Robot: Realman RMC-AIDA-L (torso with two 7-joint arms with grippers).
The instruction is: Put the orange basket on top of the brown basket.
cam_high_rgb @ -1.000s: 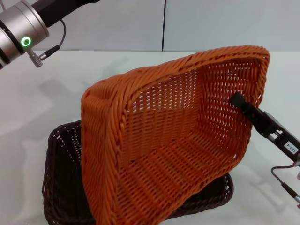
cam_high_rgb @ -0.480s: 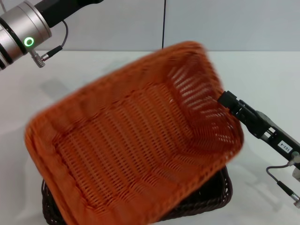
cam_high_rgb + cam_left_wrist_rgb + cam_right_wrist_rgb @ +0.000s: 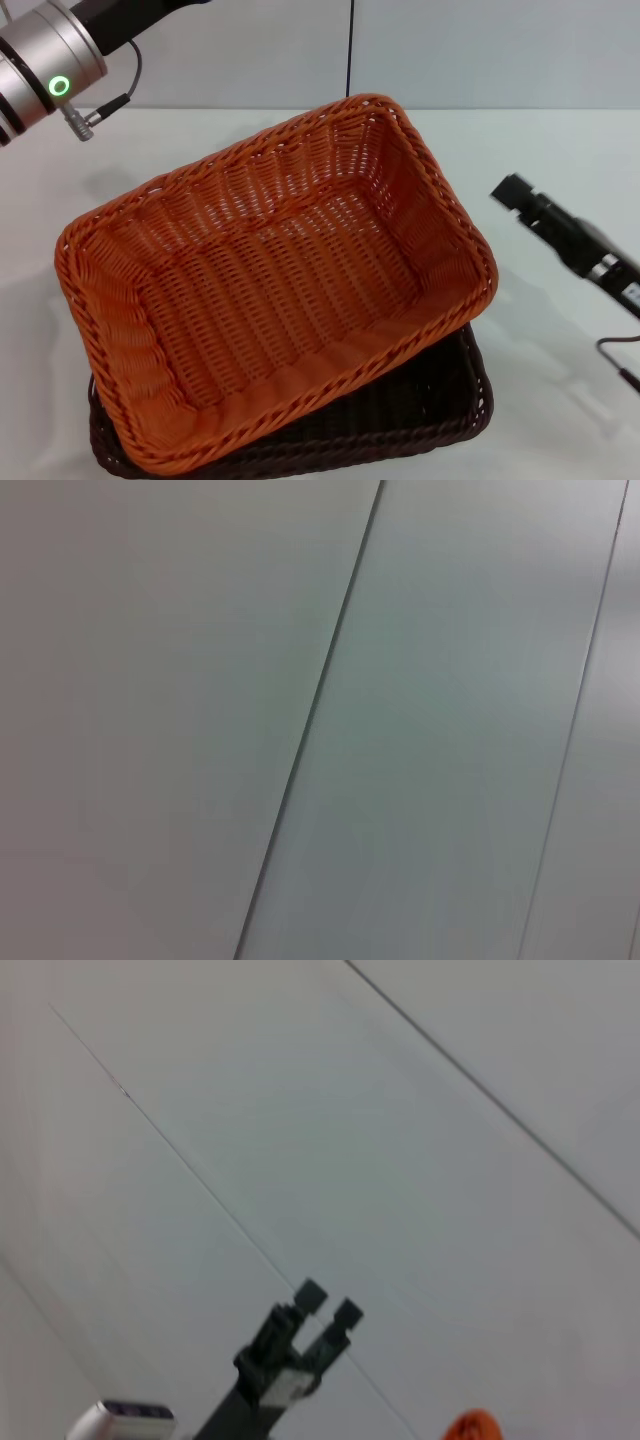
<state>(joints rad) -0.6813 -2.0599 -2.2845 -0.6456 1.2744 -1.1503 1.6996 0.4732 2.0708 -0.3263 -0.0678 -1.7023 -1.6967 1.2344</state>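
White tabletop (image 3: pixel 560 160) fills your working area, backed by a pale panelled wall. Nearest you, the brown basket (image 3: pixel 440 420) sits on the table, only its rim and near-right corner showing beneath the orange basket (image 3: pixel 270 290). The orange basket rests upright on top of it, skewed, its far corner overhanging. To its right, the right gripper (image 3: pixel 512 190) hangs clear of the basket rim, touching nothing; in the right wrist view its fingertips (image 3: pixel 312 1295) stand slightly parted and empty. Farthest back, the left arm (image 3: pixel 50 60) is raised at the table's left; its gripper is out of view.
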